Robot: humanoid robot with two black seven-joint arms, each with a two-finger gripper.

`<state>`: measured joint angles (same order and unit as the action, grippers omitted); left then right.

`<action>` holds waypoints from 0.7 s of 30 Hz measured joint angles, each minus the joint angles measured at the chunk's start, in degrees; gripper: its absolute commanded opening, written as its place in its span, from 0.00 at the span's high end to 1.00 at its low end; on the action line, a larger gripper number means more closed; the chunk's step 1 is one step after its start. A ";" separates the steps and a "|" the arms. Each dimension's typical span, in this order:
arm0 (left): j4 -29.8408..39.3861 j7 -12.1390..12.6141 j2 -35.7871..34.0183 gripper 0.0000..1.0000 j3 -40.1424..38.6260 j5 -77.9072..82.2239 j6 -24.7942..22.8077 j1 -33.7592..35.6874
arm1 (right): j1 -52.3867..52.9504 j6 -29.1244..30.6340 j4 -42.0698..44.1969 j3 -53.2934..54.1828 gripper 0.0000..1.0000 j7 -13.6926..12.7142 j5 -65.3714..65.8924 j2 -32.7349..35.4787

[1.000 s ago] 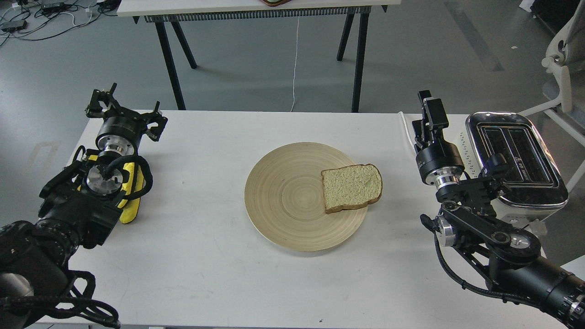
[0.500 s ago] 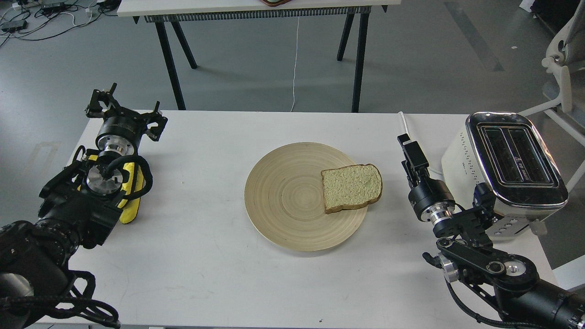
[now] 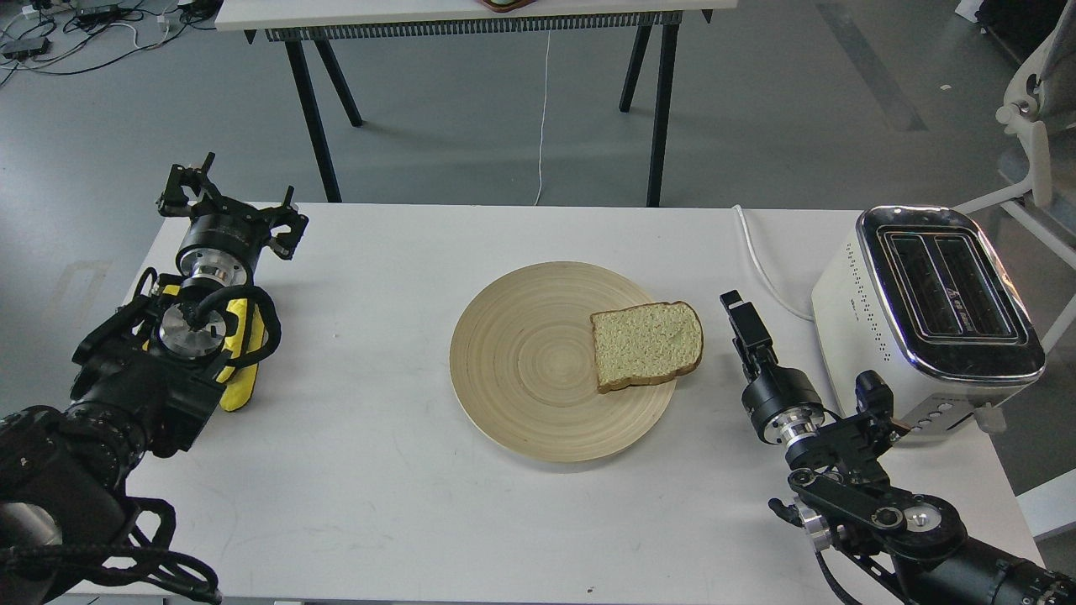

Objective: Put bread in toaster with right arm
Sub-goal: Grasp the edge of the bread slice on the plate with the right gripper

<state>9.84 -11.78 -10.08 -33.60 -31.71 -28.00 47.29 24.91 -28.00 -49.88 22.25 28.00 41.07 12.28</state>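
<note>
The bread (image 3: pixel 646 344) lies flat on the right side of a round wooden plate (image 3: pixel 521 361) in the middle of the white table. The cream-white toaster (image 3: pixel 933 311) with a chrome top stands at the table's right edge, both slots empty. My right gripper (image 3: pixel 741 318) is low over the table, just right of the bread and left of the toaster. It is seen narrow and dark, so its fingers cannot be told apart. It holds nothing. My left gripper (image 3: pixel 231 202) rests at the far left of the table, fingers spread and empty.
A yellow part (image 3: pixel 239 370) lies under my left arm. The toaster's white cable (image 3: pixel 761 260) runs across the table behind my right gripper. A second table (image 3: pixel 454 13) stands behind, and a white chair (image 3: pixel 1042 126) stands at the right.
My right arm has pulled back and down from beside the toaster's rear, and its gripper now sits low next to the bread. Bread, plate, toaster and left arm have not moved.
</note>
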 measured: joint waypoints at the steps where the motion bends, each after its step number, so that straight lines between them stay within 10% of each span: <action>1: 0.00 0.00 0.00 0.00 -0.01 0.00 0.00 0.00 | 0.01 0.00 0.16 -0.26 0.16 0.00 0.01 -0.48; 11: 0.00 0.00 0.00 0.00 0.02 -0.01 0.00 0.00 | 0.36 0.00 0.58 -1.94 0.54 0.00 0.05 -1.90; 21: 0.00 0.00 0.01 0.00 0.01 0.00 0.00 0.00 | 0.29 0.00 1.10 -4.29 0.65 0.00 0.00 -1.88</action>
<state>9.84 -11.78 -10.07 -33.59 -31.71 -28.00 47.29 25.20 -28.00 -48.78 17.96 28.00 41.07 10.41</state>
